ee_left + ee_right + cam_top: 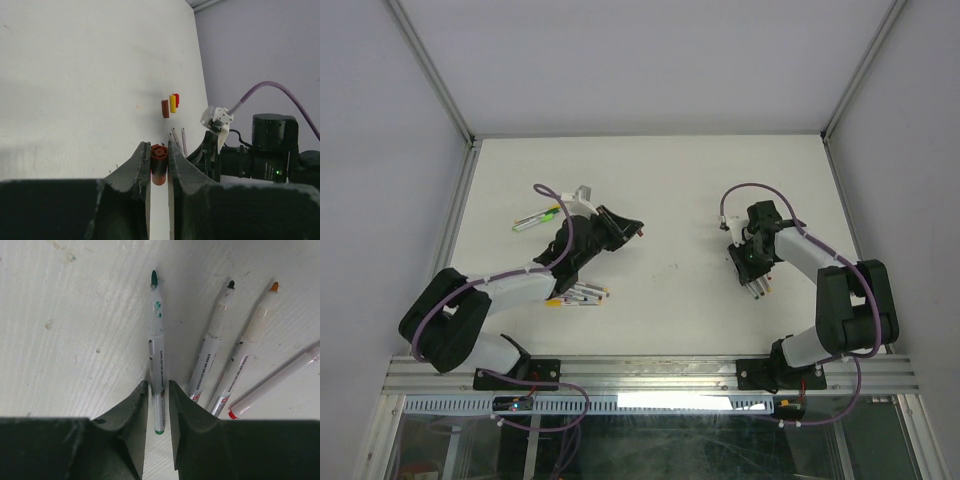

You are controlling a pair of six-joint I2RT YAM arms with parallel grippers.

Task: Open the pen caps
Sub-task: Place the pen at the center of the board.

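Red pen cap [159, 165] pinched in the left hand [159, 146]; right hand [159, 386] narrowly flanks a green pen [156, 325], grip unclear.

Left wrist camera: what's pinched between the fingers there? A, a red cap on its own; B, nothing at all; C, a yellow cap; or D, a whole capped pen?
A: a stubby red cap sits clamped in the left gripper, its hollow end showing and no pen barrel attached.
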